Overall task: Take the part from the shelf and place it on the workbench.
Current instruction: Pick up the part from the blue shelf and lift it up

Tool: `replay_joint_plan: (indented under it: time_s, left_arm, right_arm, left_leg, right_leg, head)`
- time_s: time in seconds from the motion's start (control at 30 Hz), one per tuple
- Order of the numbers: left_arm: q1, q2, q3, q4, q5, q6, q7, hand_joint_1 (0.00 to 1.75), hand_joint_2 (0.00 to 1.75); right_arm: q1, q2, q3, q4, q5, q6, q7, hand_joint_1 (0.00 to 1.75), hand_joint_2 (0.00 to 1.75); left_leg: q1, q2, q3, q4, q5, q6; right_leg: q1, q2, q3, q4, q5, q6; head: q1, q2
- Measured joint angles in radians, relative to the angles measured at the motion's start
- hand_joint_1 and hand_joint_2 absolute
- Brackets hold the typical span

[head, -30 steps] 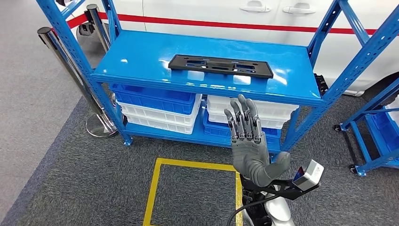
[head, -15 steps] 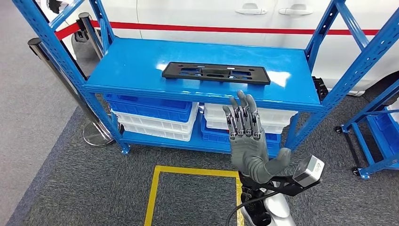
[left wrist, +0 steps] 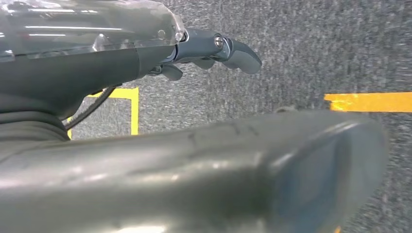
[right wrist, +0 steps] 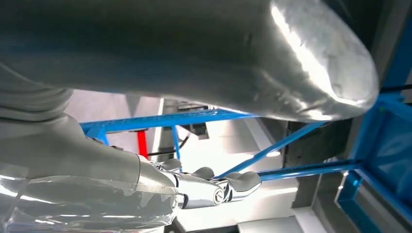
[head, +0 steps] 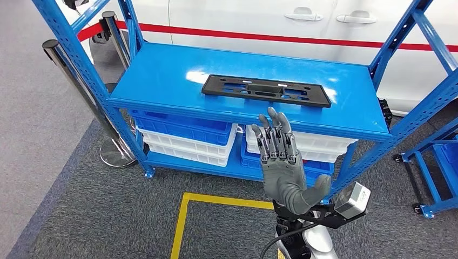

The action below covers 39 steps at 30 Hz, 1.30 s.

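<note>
No writing legible on part [head: 265, 90].

Bright overhead light glares off the blue shelf [head: 162, 75]; both wrist views show large, blurred foreground shapes.

No readable text

Nothing on the black part [head: 265, 90], the blue shelf [head: 162, 75], the stacked bins [head: 183, 132] or the white car [head: 324, 21] behind carries legible lettering (the red barrier belt and the yellow floor tape [head: 227, 202] are plain).
</note>
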State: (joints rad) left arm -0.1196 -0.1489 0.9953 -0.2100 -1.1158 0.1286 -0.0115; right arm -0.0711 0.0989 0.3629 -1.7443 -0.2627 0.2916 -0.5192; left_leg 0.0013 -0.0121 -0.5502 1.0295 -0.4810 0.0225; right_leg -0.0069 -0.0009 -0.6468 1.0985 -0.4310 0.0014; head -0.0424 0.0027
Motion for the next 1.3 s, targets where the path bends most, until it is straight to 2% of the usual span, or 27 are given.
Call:
replay_joint_plan:
  time_s: [0.03,0.1,0.17,0.2,0.23,0.3,0.33,0.37,0.4,0.47,0.5,0.53,0.63,0.7,0.73,0.83,0.87,0.9,0.93,1.0,1.03,1.07,1.17,1.2,1.23,1.3]
  left_arm:
    - [0.0,-0.001,0.0,0.001,0.0,0.0,0.0,0.0,0.0]
    - [-0.001,-0.001,0.0,0.001,0.001,0.0,-0.002,0.0,0.0]
    - [-0.002,0.0,0.0,0.001,0.0,0.0,-0.003,0.0,0.0]
    - [-0.002,0.0,0.0,0.001,0.0,0.0,-0.004,0.0,0.0]
    - [-0.003,0.001,0.0,0.001,0.0,-0.001,-0.005,0.0,0.0]
    - [-0.002,0.001,0.0,0.001,0.0,-0.002,-0.005,0.0,0.0]
    - [0.0,0.001,0.0,0.001,-0.001,-0.002,-0.005,0.0,0.0]
    - [0.002,0.001,0.0,0.001,-0.001,-0.003,-0.005,0.0,0.0]
    - [0.004,0.002,0.0,0.001,-0.002,-0.003,-0.005,0.0,0.0]
    - [0.005,0.004,0.0,0.001,-0.004,-0.003,-0.005,0.0,0.0]
    - [0.005,0.005,0.0,0.001,-0.005,-0.003,-0.005,0.0,0.0]
    - [0.004,0.005,0.0,0.002,-0.005,-0.003,-0.005,0.0,0.0]
    - [0.003,0.006,0.0,0.002,-0.007,-0.004,-0.004,0.0,0.0]
    - [0.004,0.007,0.0,0.002,-0.008,-0.004,-0.003,0.0,0.0]
    - [0.004,0.007,0.0,0.002,-0.008,-0.004,-0.003,0.0,0.0]
    - [0.003,0.007,0.0,0.002,-0.013,-0.004,-0.002,0.0,0.0]
    - [0.004,0.007,0.0,0.002,-0.014,-0.004,-0.002,0.0,0.0]
    - [0.005,0.007,0.0,0.002,-0.015,-0.004,-0.002,0.0,0.0]
    - [0.006,0.007,0.0,0.002,-0.015,-0.004,-0.002,0.0,0.0]
    - [0.007,0.006,0.0,0.002,-0.015,-0.004,-0.002,0.0,0.0]
    - [0.006,0.005,0.0,0.002,-0.016,-0.004,-0.003,0.0,0.0]
    - [0.005,0.005,0.0,0.003,-0.016,-0.005,-0.003,0.0,0.0]
    - [0.002,0.006,0.0,0.003,-0.016,-0.004,-0.004,0.0,0.0]
    - [0.0,0.006,0.0,0.003,-0.017,-0.004,-0.004,0.0,0.0]
    - [-0.002,0.006,0.0,0.003,-0.017,-0.004,-0.004,0.0,0.0]
    - [-0.004,0.006,0.0,0.003,-0.017,-0.004,-0.003,0.0,0.0]
  right_arm:
    - [0.0,-0.001,0.0,0.0,0.0,0.003,-0.002,0.0,0.0]
    - [0.001,-0.002,0.001,0.001,0.0,0.009,-0.005,0.0,0.0]
    - [0.002,-0.003,0.001,0.001,0.0,0.012,-0.008,0.0,0.87]
    - [0.002,-0.003,0.002,0.001,0.0,0.013,-0.009,0.0,1.31]
    - [0.002,-0.003,0.002,0.001,0.0,0.013,-0.009,0.0,1.75]
    - [0.003,-0.003,0.004,0.002,0.0,0.014,-0.009,0.0,1.75]
    - [0.004,-0.003,0.005,0.002,0.0,0.014,-0.009,0.0,1.75]
    - [0.004,-0.003,0.006,0.003,0.0,0.014,-0.009,0.0,1.31]
    - [0.004,-0.003,0.007,0.004,0.0,0.014,-0.009,0.0,0.87]
    - [0.005,-0.003,0.009,0.004,0.0,0.015,-0.009,0.0,0.0]
    - [0.004,-0.003,0.009,0.004,0.0,0.016,-0.009,0.0,0.0]
    - [0.003,-0.003,0.01,0.004,0.0,0.018,-0.009,0.0,0.0]
    - [0.002,-0.004,0.011,0.004,0.002,0.022,-0.013,0.0,0.0]
    - [-0.001,-0.004,0.012,0.002,0.005,0.023,-0.022,0.0,0.0]
    - [-0.003,-0.004,0.012,0.001,0.006,0.024,-0.025,0.0,0.0]
    - [-0.006,-0.006,0.013,0.0,0.006,0.024,-0.029,0.0,0.0]
    - [-0.006,-0.006,0.014,0.0,0.005,0.024,-0.029,0.0,0.0]
    - [-0.006,-0.007,0.014,0.0,0.004,0.024,-0.028,0.0,0.0]
    - [-0.006,-0.008,0.014,0.0,0.004,0.024,-0.028,0.0,0.0]
    - [-0.006,-0.008,0.014,0.0,0.003,0.024,-0.027,0.0,0.0]
    - [-0.006,-0.009,0.014,0.001,0.002,0.024,-0.026,0.0,0.0]
    - [-0.005,-0.01,0.014,0.001,0.002,0.024,-0.025,0.0,0.0]
    - [-0.006,-0.011,0.016,0.0,0.0,0.025,-0.025,0.0,0.0]
    - [-0.007,-0.011,0.016,0.0,-0.001,0.025,-0.026,0.0,0.0]
    - [-0.007,-0.011,0.017,-0.001,-0.001,0.025,-0.026,0.0,0.0]
    - [-0.008,-0.011,0.019,-0.001,-0.001,0.026,-0.026,0.0,0.0]
  left_leg:
    - [-0.001,0.0,0.004,-0.001,-0.005,-0.004]
    - [-0.001,0.001,0.009,-0.007,-0.013,-0.015]
    - [-0.001,0.004,0.016,-0.005,-0.021,-0.025]
    - [-0.001,0.005,0.01,0.016,-0.031,-0.031]
    - [0.0,0.006,-0.01,0.06,-0.05,-0.037]
    - [0.005,0.006,-0.089,0.195,-0.096,-0.048]
    - [0.008,0.006,-0.129,0.252,-0.107,-0.052]
    - [0.011,0.006,-0.156,0.278,-0.098,-0.056]
    - [0.014,0.007,-0.162,0.262,-0.065,-0.059]
    - [0.018,0.009,-0.124,0.137,0.033,-0.06]
    - [0.017,0.011,-0.098,0.073,0.065,-0.058]
    - [0.015,0.012,-0.08,0.03,0.077,-0.051]
    - [0.012,0.009,-0.063,0.0,0.057,-0.023]
    - [0.014,0.007,-0.05,-0.009,0.05,-0.009]
    - [0.015,0.006,-0.042,-0.013,0.046,-0.003]
    - [0.013,0.005,-0.02,-0.016,0.027,0.005]
    - [0.013,0.005,-0.01,-0.016,0.018,0.006]
    - [0.012,0.004,0.002,-0.016,0.009,0.005]
    - [0.011,0.003,0.017,-0.016,-0.001,0.004]
    - [0.01,0.001,0.043,-0.016,-0.022,-0.001]
    - [0.009,0.0,0.052,-0.016,-0.031,-0.006]
    - [0.008,0.0,0.055,-0.019,-0.038,-0.011]
    - [0.006,0.002,0.067,-0.011,-0.04,-0.029]
    - [0.007,0.003,0.062,0.014,-0.038,-0.033]
    - [0.007,0.004,0.043,0.055,-0.044,-0.036]
    - [0.01,0.005,-0.029,0.172,-0.084,-0.043]
  right_leg:
    - [0.004,0.0,0.016,-0.038,0.009,-0.006]
    - [0.009,0.001,0.026,-0.063,-0.001,-0.011]
    - [0.002,0.002,0.041,-0.077,-0.005,-0.015]
    - [-0.002,0.001,0.053,-0.085,-0.008,-0.019]
    - [-0.006,0.0,0.066,-0.092,-0.011,-0.023]
    - [-0.005,-0.003,0.083,-0.095,-0.025,-0.029]
    - [-0.005,-0.003,0.091,-0.094,-0.033,-0.029]
    - [-0.006,-0.002,0.1,-0.094,-0.041,-0.028]
    - [-0.007,-0.001,0.111,-0.094,-0.049,-0.026]
    - [-0.009,0.001,0.139,-0.094,-0.07,-0.018]
    - [-0.008,0.002,0.149,-0.093,-0.08,-0.013]
    - [-0.006,0.002,0.156,-0.094,-0.088,-0.006]
    - [-0.003,0.002,0.162,-0.092,-0.095,0.011]
    - [-0.005,0.002,0.148,-0.052,-0.098,0.019]
    - [-0.007,0.002,0.123,-0.007,-0.109,0.022]
    - [-0.007,0.002,-0.005,0.175,-0.175,0.029]
    - [-0.007,0.002,-0.038,0.203,-0.184,0.029]
    - [-0.007,0.002,-0.052,0.195,-0.173,0.027]
    - [-0.006,0.002,-0.051,0.155,-0.139,0.023]
    - [-0.001,0.002,-0.025,0.024,-0.032,0.011]
    - [0.003,0.001,-0.015,-0.028,0.005,0.005]
    - [0.007,0.001,-0.011,-0.058,0.029,-0.001]
    - [0.007,0.004,0.004,-0.076,0.028,-0.015]
    - [0.004,0.005,0.017,-0.081,0.024,-0.021]
    - [0.002,0.004,0.03,-0.085,0.018,-0.026]
    - [0.002,0.002,0.048,-0.088,0.003,-0.035]
  head:
    - [0.0,0.0]
    - [0.0,0.0]
    - [0.0,0.0]
    - [-0.001,0.0]
    - [-0.002,0.0]
    - [-0.003,0.0]
    - [-0.003,0.0]
    - [-0.004,0.0]
    - [-0.003,0.0]
    - [-0.003,0.0]
    - [-0.004,0.0]
    - [-0.003,0.0]
    - [0.0,0.0]
    - [0.001,0.0]
    - [0.002,0.0]
    - [0.004,0.0]
    - [0.004,0.0]
    - [0.004,0.0]
    - [0.004,0.0]
    - [0.004,0.0]
    - [0.004,0.0]
    - [0.004,0.0]
    - [0.004,0.0]
    - [0.003,0.0]
    - [0.002,0.0]
    - [0.001,0.0]
